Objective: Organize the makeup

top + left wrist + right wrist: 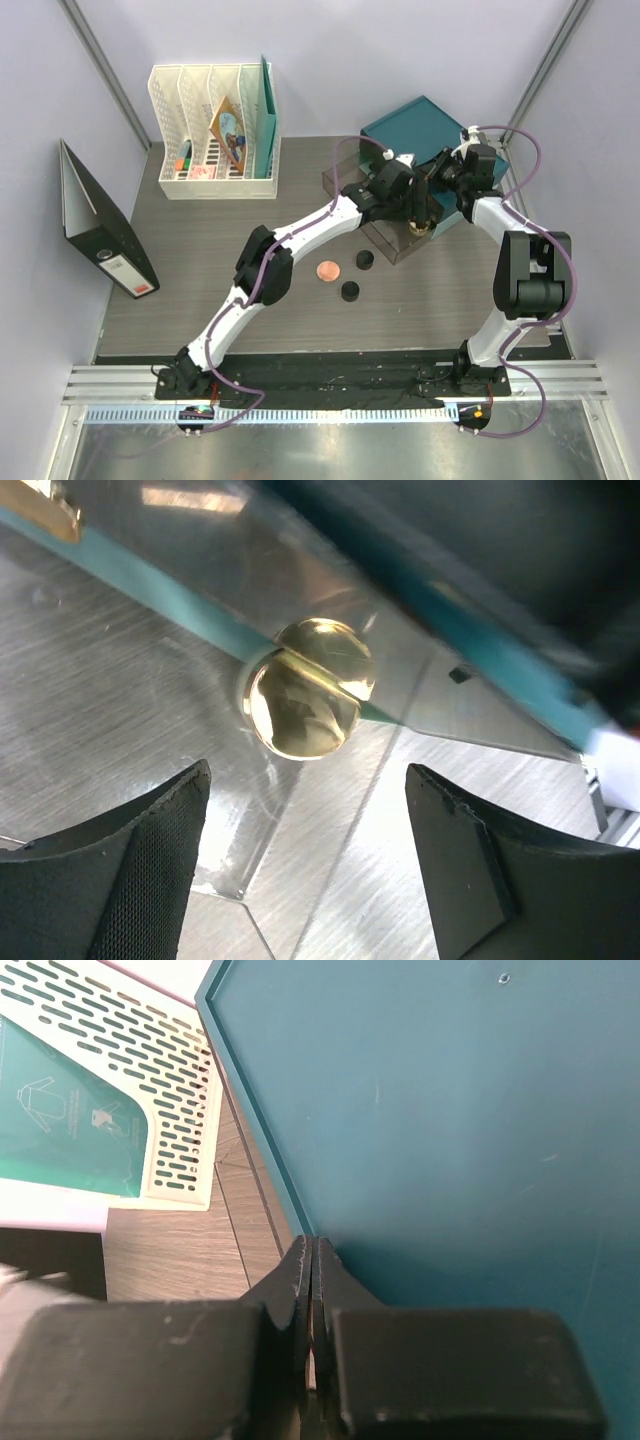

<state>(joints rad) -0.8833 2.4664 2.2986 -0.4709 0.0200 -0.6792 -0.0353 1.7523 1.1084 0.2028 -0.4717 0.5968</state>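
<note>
On the tabletop (200, 290), the coral round compact (327, 270) and the two black pots (364, 260) (350, 291) lie loose near the middle, close together but apart from the clear acrylic organizer (388, 240) to their right. They look not yet sorted.

The left hand (305, 865) hangs over that organizer with its fingers (130, 870) spread wide and holding nothing. The gold jar (305, 688) stands just ahead of them, hard against a clear wall that splits its reflection. I cannot tell which compartment it is in.

If the jar is the piece to move, the hand should come forward so that one finger passes each side of the lid. It should stay clear of the acrylic wall and close low on the body, since the polished dome will likely slip. If the jar is already placed, a straight lift keeps the fingers off it.

Further right, the right hand (310, 1275) has its fingers pressed together at the edge of the teal box (450, 1110). Whether anything thin is pinched there I cannot tell. It should keep out of the left arm's path.
</note>
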